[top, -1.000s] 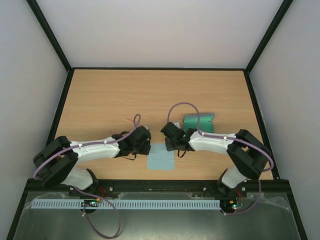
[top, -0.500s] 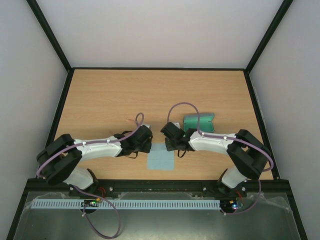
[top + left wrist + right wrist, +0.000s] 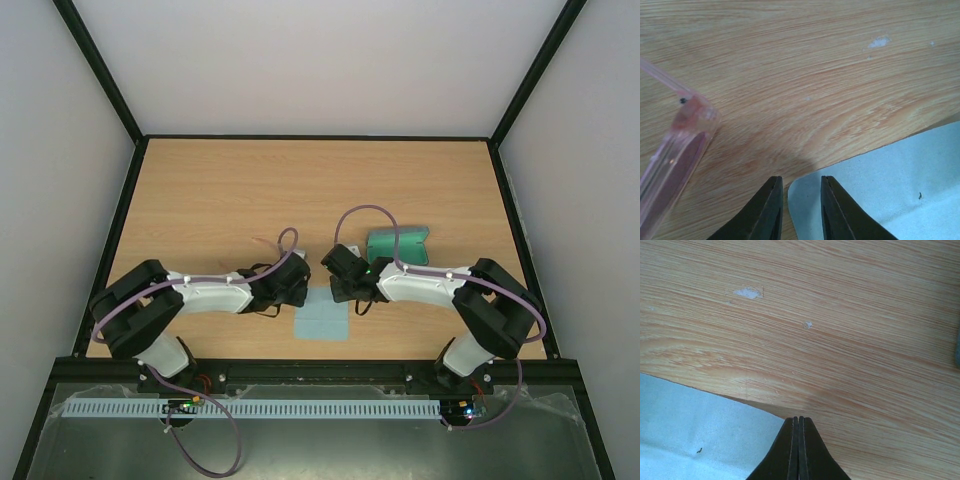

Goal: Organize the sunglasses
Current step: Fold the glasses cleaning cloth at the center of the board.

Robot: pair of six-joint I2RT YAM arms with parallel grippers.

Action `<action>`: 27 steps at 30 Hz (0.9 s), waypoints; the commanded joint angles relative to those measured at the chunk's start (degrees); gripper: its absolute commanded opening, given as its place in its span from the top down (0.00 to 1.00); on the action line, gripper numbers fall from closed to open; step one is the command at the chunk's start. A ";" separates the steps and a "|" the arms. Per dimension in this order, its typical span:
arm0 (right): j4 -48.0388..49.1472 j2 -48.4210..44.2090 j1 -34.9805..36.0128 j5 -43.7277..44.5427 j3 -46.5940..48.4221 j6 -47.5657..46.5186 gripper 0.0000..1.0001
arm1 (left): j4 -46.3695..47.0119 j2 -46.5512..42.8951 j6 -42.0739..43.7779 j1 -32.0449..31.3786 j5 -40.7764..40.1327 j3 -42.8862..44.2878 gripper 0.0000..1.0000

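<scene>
The sunglasses (thin translucent pink frame) lay on the wooden table, only a hinge corner and one slender arm showing.

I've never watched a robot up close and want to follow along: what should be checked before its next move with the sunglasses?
1. Hard case open, green inside showing: ok.
2. Sunglasses lying free on the table, not gripped: ok.
3. Left gripper open, fingers astride a corner of the light-blue cloth: ok.
4. Right gripper shut at the cloth's edge; actually pinching it: cannot tell.
5. Sunglasses folded flat: cannot tell, only one corner shows up close.
</scene>
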 commanded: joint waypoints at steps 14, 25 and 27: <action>1.09 0.81 0.19 0.75 -1.40 0.51 0.99 | 1.83 1.53 -0.23 -0.71 -1.02 -1.31 0.87; 0.88 0.13 0.15 1.04 -0.88 0.40 0.99 | 0.42 -0.79 -1.07 -0.71 -2.81 -1.26 0.98; 0.71 0.14 0.10 1.16 -0.55 0.38 0.99 | -0.04 -1.29 -0.96 -0.75 -3.44 -0.90 0.98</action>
